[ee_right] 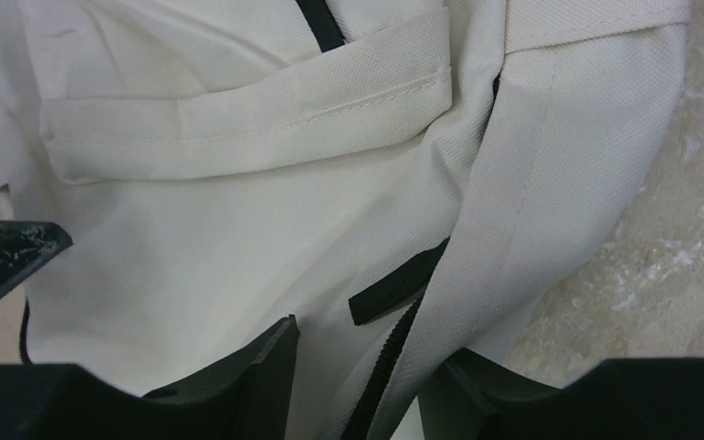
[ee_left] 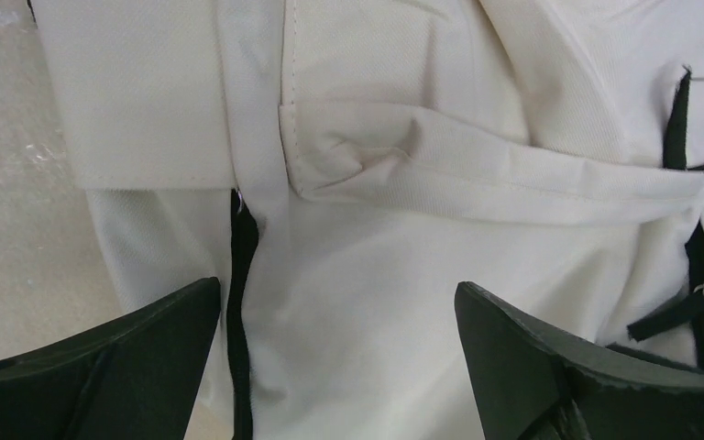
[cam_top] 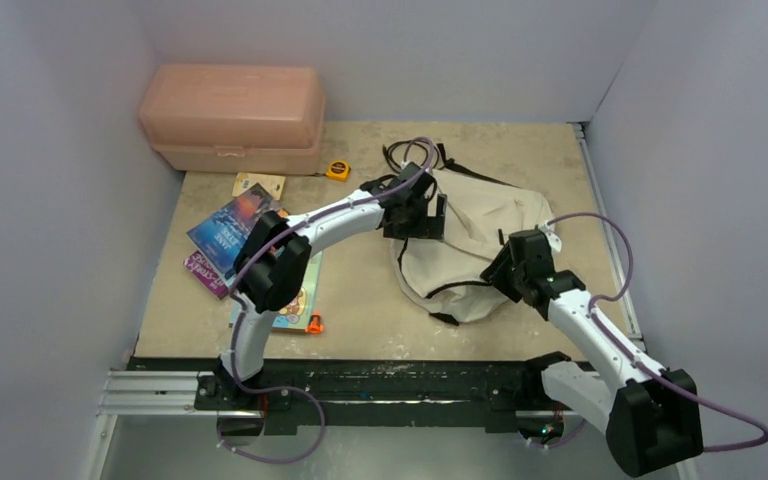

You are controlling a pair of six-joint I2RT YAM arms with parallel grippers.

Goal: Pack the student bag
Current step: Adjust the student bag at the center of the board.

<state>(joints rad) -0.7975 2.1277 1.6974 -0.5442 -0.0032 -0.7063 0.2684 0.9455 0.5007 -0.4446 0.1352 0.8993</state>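
Fingers of the left gripper point(ee_left: 337, 298) stand wide apart over the backpack point(cam_top: 472, 215), which lies right of centre on the table point(cam_top: 360, 290), while the right gripper point(ee_right: 367, 353) narrowly straddles a zipper-edged fold, grip unclear, with books point(cam_top: 225, 235) and a pink box point(cam_top: 230, 110) well left.

Matt cream woven cloth student bag point(cam_top: 480, 232), smooth pink plastic box point(cam_top: 232, 115), rough speckled tabletop point(cam_top: 360, 295)
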